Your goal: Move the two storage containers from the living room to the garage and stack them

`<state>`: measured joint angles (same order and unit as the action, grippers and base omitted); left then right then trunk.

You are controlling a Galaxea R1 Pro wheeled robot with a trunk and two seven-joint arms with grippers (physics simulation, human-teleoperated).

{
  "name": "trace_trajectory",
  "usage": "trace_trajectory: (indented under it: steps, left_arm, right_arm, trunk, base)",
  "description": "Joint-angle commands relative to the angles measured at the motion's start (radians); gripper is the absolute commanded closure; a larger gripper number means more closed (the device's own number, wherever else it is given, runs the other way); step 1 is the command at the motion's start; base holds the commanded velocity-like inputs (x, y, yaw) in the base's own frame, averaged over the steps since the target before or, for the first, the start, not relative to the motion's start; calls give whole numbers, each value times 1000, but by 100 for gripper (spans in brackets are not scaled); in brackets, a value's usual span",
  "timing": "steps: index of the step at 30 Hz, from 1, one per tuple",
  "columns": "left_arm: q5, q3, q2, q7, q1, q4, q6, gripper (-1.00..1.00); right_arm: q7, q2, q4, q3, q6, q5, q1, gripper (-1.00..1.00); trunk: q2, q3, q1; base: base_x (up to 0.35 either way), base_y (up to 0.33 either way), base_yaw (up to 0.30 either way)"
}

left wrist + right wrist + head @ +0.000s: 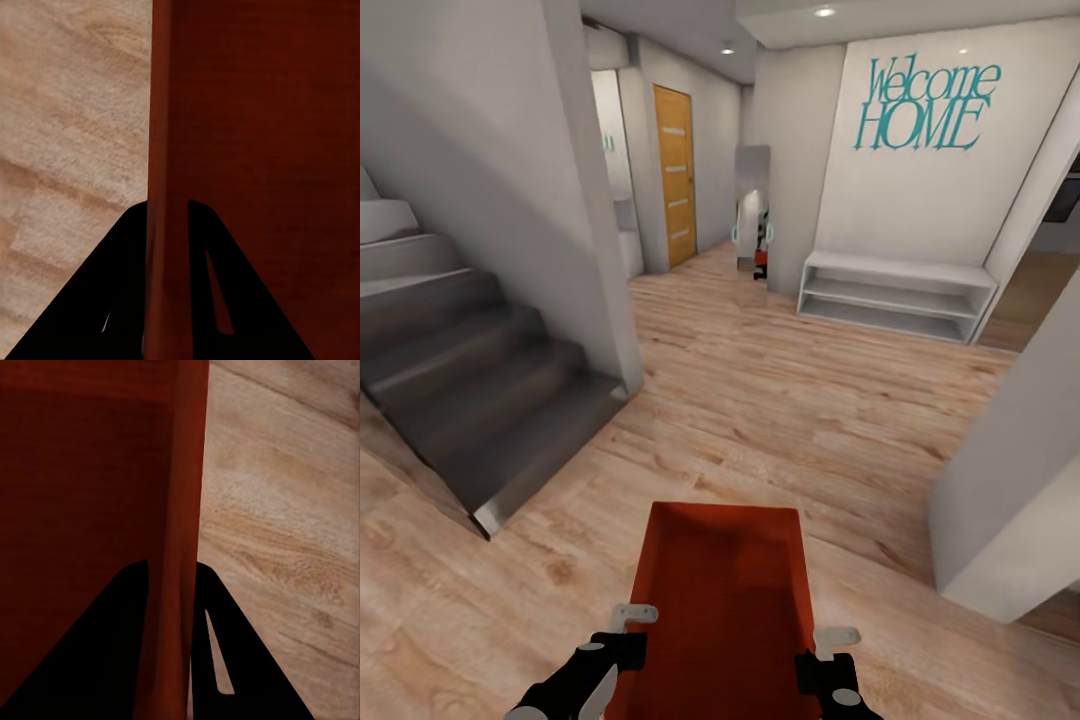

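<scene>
I hold one orange-red storage container (725, 590) low in front of me, above the light wood plank floor (780, 400). My left gripper (628, 625) is shut on the container's left wall, and my right gripper (828, 645) is shut on its right wall. In the left wrist view the thin red wall (166, 112) runs between the two dark fingers (112, 285) of that gripper (166, 217). The right wrist view shows the same pinch on the other wall (184, 472) by that gripper (171, 577). The second container is out of view.
I face a hallway. A dark grey staircase (480, 380) rises at left behind a white wall corner (610, 250). An orange-wood door with frosted strips (675, 175) stands shut far ahead. A white low shelf (895, 290) sits under teal lettering. A white wall block (1010, 500) juts in at right.
</scene>
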<state>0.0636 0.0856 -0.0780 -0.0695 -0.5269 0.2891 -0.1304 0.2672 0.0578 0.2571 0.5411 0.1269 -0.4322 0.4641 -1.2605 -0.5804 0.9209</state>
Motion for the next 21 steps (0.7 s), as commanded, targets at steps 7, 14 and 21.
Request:
trace_trajectory:
  steps: [7,14,21]
  left_arm:
    - [8,5,1,-12,-1,4,-6,100]
    - [8,5,1,-12,-1,3,-6,100]
    - [8,5,1,-12,-1,3,-6,100]
  right_arm:
    - [6,-18,-9,5,7,-16,1,100]
    - [6,-17,-9,5,7,-16,1,100]
    - [5,-16,-9,5,7,-16,1,100]
  trunk:
    - [0,-1,1]
    - [0,-1,1]
    - [0,-1,1]
  base:
    - [323,0,0]
    - [323,0,0]
    - [323,0,0]
